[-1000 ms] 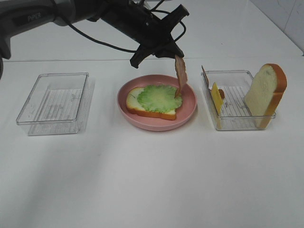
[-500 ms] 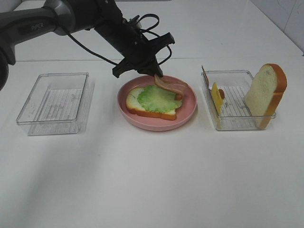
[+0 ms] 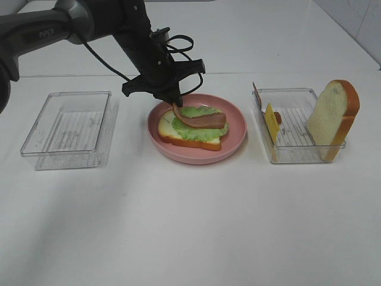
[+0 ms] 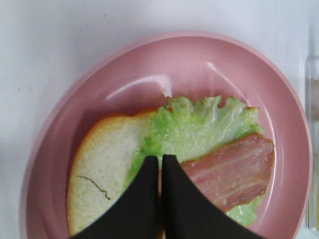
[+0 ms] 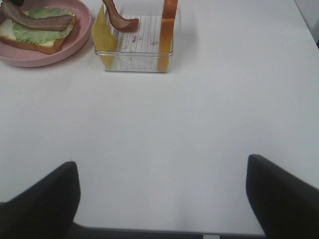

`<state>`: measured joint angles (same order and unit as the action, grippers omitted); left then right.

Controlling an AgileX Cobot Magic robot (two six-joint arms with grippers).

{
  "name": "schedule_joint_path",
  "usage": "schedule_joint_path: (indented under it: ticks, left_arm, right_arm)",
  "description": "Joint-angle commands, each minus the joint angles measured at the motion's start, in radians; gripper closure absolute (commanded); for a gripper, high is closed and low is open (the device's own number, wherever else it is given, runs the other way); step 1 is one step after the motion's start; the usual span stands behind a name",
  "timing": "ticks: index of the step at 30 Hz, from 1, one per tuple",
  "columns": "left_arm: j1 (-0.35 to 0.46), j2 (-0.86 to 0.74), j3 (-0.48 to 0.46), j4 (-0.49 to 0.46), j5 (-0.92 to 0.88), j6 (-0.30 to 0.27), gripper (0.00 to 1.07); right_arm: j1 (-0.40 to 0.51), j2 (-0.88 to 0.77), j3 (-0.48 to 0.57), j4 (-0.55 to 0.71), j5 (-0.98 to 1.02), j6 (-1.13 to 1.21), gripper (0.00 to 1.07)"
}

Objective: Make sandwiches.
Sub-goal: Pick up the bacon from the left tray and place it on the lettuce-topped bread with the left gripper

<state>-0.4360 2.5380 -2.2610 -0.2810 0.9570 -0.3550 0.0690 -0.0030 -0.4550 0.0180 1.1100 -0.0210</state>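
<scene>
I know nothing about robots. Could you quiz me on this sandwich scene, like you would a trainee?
1. True or false: the left gripper is shut on one end of the bacon strip.
2. What lies directly under the bacon strip? A) tomato B) lettuce C) egg
3. Fill in: the standing bread slice is in the tray on the overhead view's ___ side.
Key: 1 true; 2 B; 3 right.

My black left gripper [image 4: 160, 159] pinches one end of a flat brown bacon strip [image 4: 234, 169], draped over ruffled green lettuce [image 4: 199, 129] on an orange-crusted white bread slice [image 4: 104, 159] in a round pink plate [image 4: 124, 74].
</scene>
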Motion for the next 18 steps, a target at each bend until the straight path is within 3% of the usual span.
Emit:
schedule_joint_path:
  ticks: [1,4,5,6,7,8,9,10,11,12,13,18]
  left_arm:
    - [-0.003,0.009,-0.002,-0.008,0.0,-0.008,1.07]
    - [-0.003,0.009,-0.002,-0.008,0.0,-0.008,1.07]
    - [-0.003,0.009,-0.002,-0.008,0.002,-0.008,1.01]
    - [-0.003,0.008,-0.002,-0.008,0.008,-0.008,0.86]
    - [-0.003,0.008,-0.002,-0.008,0.008,-0.008,0.86]
    - [-0.003,0.006,-0.002,-0.008,0.015,-0.008,0.62]
    - [-0.003,0.006,-0.002,-0.008,0.015,-0.008,0.62]
    - [-0.003,0.001,-0.002,-0.008,0.02,-0.005,0.34]
    - [-0.003,-0.003,-0.002,-0.008,0.02,-0.001,0.24]
    - [-0.003,-0.003,-0.002,-0.008,0.02,-0.001,0.24]
    - [-0.003,-0.017,-0.002,-0.008,0.025,0.014,0.08]
    - [-0.003,-0.07,-0.002,-0.005,0.032,0.059,0.04]
  right_arm:
    - [-0.006,-0.031,0.003,-0.002,-0.01,-0.008,0.2]
    - [-0.006,-0.031,0.003,-0.002,-0.01,-0.008,0.2]
    - [-0.006,-0.031,0.003,-0.002,-0.01,-0.008,0.2]
    - [-0.006,-0.031,0.003,-0.002,-0.01,-0.008,0.2]
    - [-0.006,-0.031,0.003,-0.002,-0.01,-0.008,0.2]
    - [-0.006,-0.031,0.003,-0.002,-0.01,-0.008,0.2]
    - [-0.006,-0.031,0.003,-0.002,-0.01,-0.008,0.2]
    - [-0.006,-0.031,0.003,-0.002,-0.01,-0.008,0.2]
    - [-0.006,-0.031,0.003,-0.002,-0.01,-0.008,0.2]
    - [-0.006,-0.031,0.003,-0.002,-0.01,-0.008,0.2]
    - [-0.006,-0.031,0.003,-0.002,-0.01,-0.008,0.2]
    - [-0.006,-0.031,0.003,-0.002,-0.01,-0.008,0.2]
